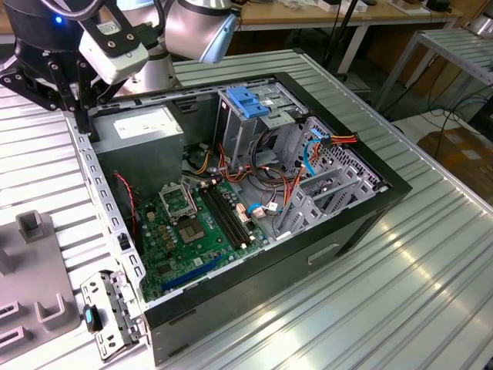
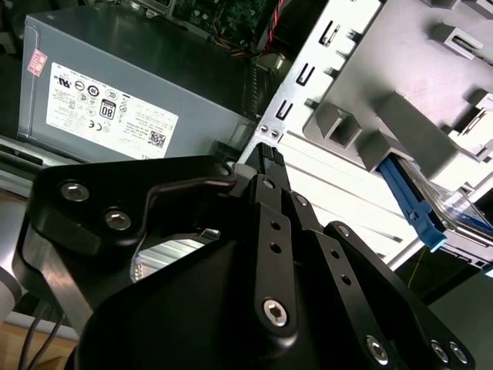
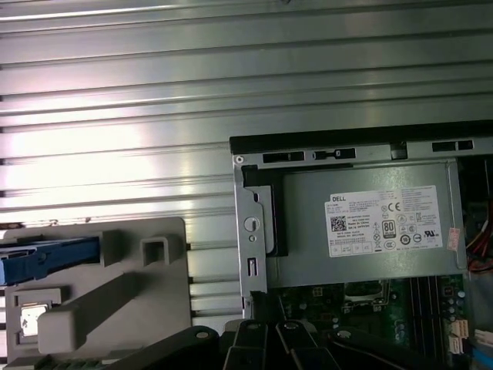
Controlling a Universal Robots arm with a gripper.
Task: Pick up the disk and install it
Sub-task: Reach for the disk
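Observation:
The disk (image 2: 416,204) lies in a grey holder (image 2: 400,116) beside the computer case. One of its bright blue rails faces the camera in the second wrist view, with a shiny flat body behind it. The first wrist view shows the disk (image 3: 50,258) as a blue rail at the edge of the grey holder (image 3: 115,285). My gripper (image 1: 87,127) hangs over the case's rear corner, above the case wall by the power supply (image 1: 146,131). In the second wrist view the gripper (image 2: 266,151) has its black fingers pressed together with nothing between them, some way from the disk.
The open computer case (image 1: 362,223) lies on a ribbed metal table (image 1: 400,293), showing a motherboard (image 1: 192,223), coloured cables and a drive cage with a light-blue latch plate (image 1: 246,104). A metal bracket (image 1: 108,308) with a small blue clip rests by the case's near corner.

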